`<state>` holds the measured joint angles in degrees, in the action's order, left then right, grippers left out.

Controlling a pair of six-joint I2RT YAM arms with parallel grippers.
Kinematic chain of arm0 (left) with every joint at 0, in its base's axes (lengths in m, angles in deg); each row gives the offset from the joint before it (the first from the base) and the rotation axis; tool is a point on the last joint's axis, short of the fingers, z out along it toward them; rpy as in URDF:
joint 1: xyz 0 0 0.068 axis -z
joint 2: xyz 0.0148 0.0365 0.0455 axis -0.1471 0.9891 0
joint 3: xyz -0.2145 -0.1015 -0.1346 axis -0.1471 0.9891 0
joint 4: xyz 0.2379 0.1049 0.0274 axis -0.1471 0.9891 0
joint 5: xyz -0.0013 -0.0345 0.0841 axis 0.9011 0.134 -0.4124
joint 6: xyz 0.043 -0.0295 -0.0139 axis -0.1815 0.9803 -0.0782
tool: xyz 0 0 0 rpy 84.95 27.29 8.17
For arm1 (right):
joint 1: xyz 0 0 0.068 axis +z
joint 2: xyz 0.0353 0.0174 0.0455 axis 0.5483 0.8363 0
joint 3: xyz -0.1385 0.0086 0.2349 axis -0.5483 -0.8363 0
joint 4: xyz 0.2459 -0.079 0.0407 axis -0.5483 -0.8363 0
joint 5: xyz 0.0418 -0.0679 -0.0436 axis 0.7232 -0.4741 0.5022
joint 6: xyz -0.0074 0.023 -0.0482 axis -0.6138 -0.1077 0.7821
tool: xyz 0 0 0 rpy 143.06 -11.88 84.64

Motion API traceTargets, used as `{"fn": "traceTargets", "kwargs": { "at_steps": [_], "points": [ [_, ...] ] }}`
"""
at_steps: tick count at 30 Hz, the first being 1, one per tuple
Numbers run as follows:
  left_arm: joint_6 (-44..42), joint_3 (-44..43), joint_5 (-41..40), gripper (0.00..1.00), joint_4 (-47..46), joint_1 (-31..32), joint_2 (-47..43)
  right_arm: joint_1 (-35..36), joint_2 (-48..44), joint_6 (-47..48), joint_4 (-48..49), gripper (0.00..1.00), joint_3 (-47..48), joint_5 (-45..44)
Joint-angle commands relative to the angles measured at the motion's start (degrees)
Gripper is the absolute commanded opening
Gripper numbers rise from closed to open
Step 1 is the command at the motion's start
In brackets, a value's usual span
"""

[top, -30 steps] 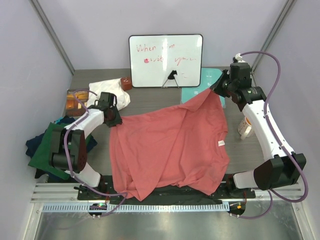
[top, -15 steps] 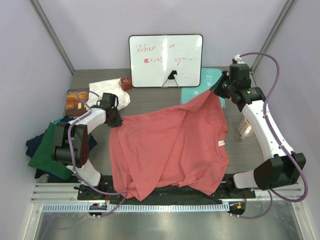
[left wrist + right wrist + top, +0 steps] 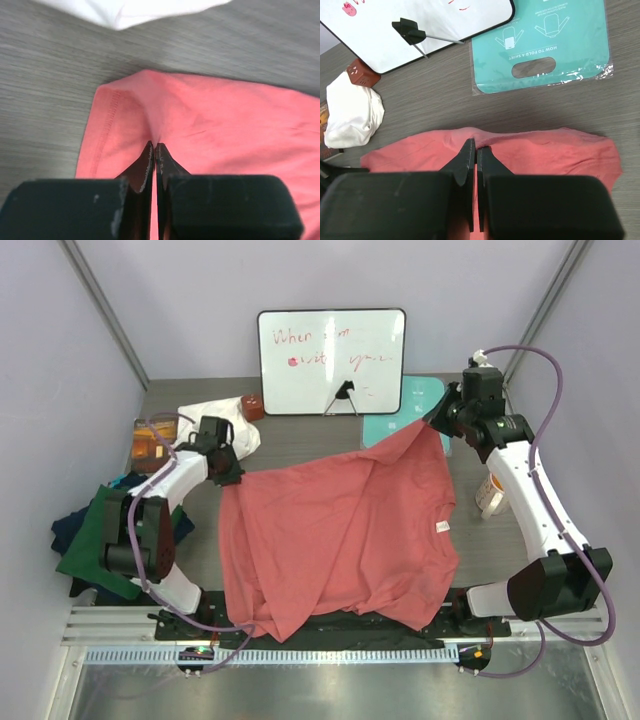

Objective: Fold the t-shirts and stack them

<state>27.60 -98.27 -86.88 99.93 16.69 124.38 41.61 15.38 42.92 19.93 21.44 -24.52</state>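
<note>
The left gripper (image 3: 153,146) is pinched fully together on a fold of the pink t-shirt (image 3: 340,530), close to its hemmed far-left corner. The cloth gathers into a ridge between the jaws. The right gripper (image 3: 473,145) is clamped just as tightly on the shirt's far-right edge and draws it up into a small peak. The shirt lies spread across the middle of the table (image 3: 300,445). Its near edge reaches down between the arm bases, and the white neck label (image 3: 441,527) shows on the right side.

The shirt looks light, limp and soft. It will likely sag and wrinkle between the two holds and drag on the tabletop. The hem and corners seem the best places to hold it, since a thin pinch of loose cloth may slip. The arms would probably need to move together.

A white cloth (image 3: 215,420) lies just beyond the left gripper, with a small red-brown box (image 3: 253,406) near it. A whiteboard (image 3: 332,360) stands at the back. A teal mat (image 3: 540,45) lies near the right gripper, and a mug (image 3: 490,497) stands to the right of the shirt; a wide swing could knock either. A green t-shirt (image 3: 95,540) and navy shirts (image 3: 65,530) are heaped at the left, beside the left arm.
</note>
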Motion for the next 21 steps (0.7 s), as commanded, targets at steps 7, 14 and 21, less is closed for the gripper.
{"fn": "traceTargets", "kwargs": {
  "at_steps": [7,14,21],
  "points": [
    [-0.2,-22.9,-0.6,0.0,15.6,0.1,-20.0,-1.3,-13.0,3.6,-1.6,0.01,6.3,-10.2],
    [3.8,-33.5,-4.4,0.0,18.9,0.1,-31.7,-1.8,-21.9,1.3,-0.1,0.01,14.7,-13.8],
    [1.0,-41.1,-11.8,0.0,29.2,0.2,-39.0,-1.6,-26.3,6.5,-0.8,0.01,26.6,-22.3]
  ]
}}
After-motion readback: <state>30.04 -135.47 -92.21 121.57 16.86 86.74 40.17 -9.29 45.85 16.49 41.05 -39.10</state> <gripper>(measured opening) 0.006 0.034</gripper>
